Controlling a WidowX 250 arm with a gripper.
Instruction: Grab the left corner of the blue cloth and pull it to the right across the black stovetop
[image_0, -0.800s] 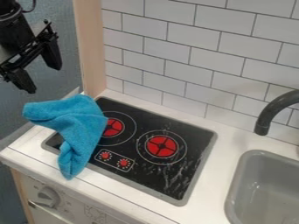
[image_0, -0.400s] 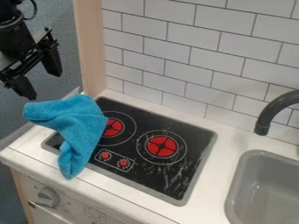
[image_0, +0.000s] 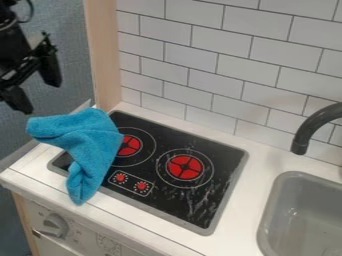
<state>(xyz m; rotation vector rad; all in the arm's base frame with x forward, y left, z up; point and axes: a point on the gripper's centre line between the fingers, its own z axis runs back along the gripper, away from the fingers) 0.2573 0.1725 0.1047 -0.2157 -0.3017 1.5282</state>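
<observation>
The black gripper hangs at the upper left, open, with nothing between its fingers. It is above and to the left of a blue cloth, apart from it. The crumpled cloth lies over the left part of the black stove top, partly covering the left red burner, and one end hangs toward the counter's front edge. The right red burner and two small red knobs printed in front are uncovered.
A grey sink is at the lower right, under a dark curved faucet. White tiles stand behind the counter. A wooden post rises at the back left, and a grey knob sits on the front panel.
The gripper first came down a little, then shifted left toward the view's edge. The cloth stayed where it was.
</observation>
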